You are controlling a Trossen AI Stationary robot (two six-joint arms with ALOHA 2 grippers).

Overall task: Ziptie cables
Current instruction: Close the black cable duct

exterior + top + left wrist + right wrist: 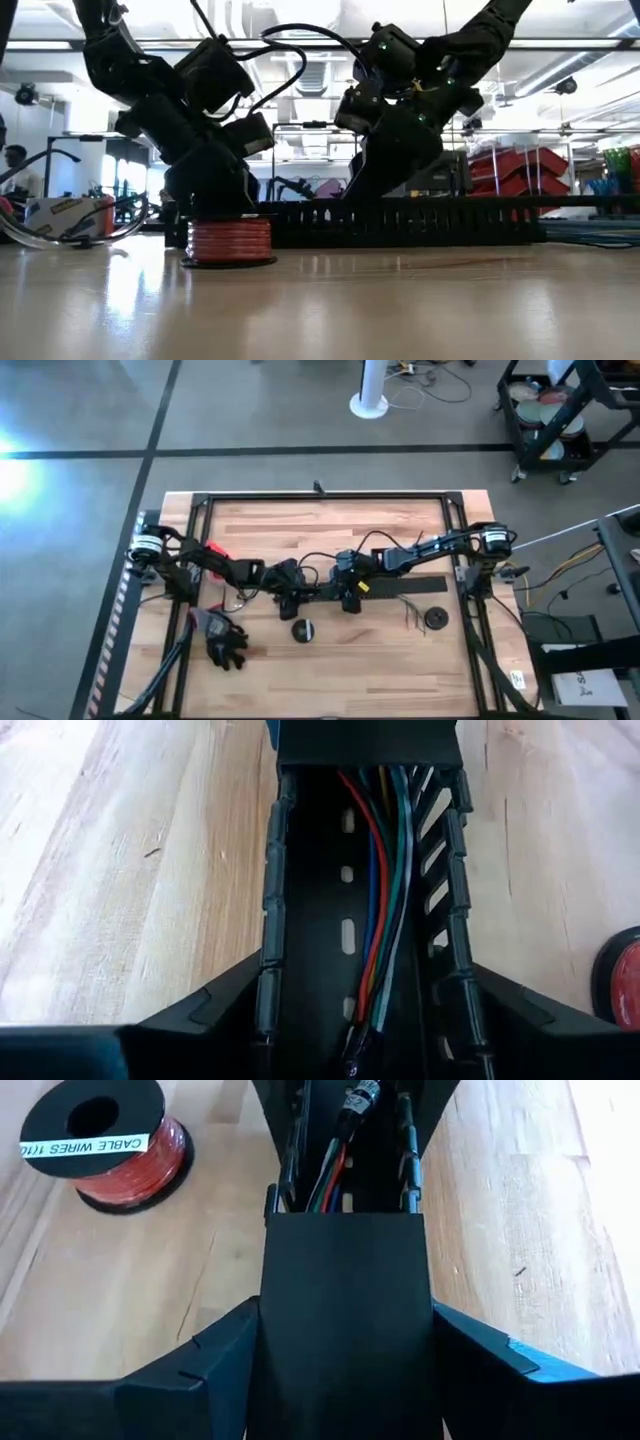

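Note:
A long black comb-toothed duct (400,585) lies across the middle of the table. Its open stretch (345,870) holds the cables (385,890), a bundle of red, blue, green, orange and grey wires running along the channel. A flat black cover (345,1300) closes the rest. My left gripper (290,598) straddles the open stretch and my right gripper (350,595) straddles the covered stretch, close together. Thin black ziptie strips (411,612) lie loose on the table on the near side of the duct. My left gripper (365,985) comes from above, its fingers (215,1010) lying across the duct, one against each toothed side wall (270,960). The duct rests on the table (400,235). My right gripper (345,1325) reaches down over the covered stretch, with one finger (210,1360) on each long edge of the cover (275,1320). The fingers lie across the duct, which stays flat on the table.
A spool of red wire (303,630) stands on the near side of the grippers (100,1145). A black disc (436,618) lies at the near right and a dark bundle (225,642) at the near left. A black frame (320,497) rims the table.

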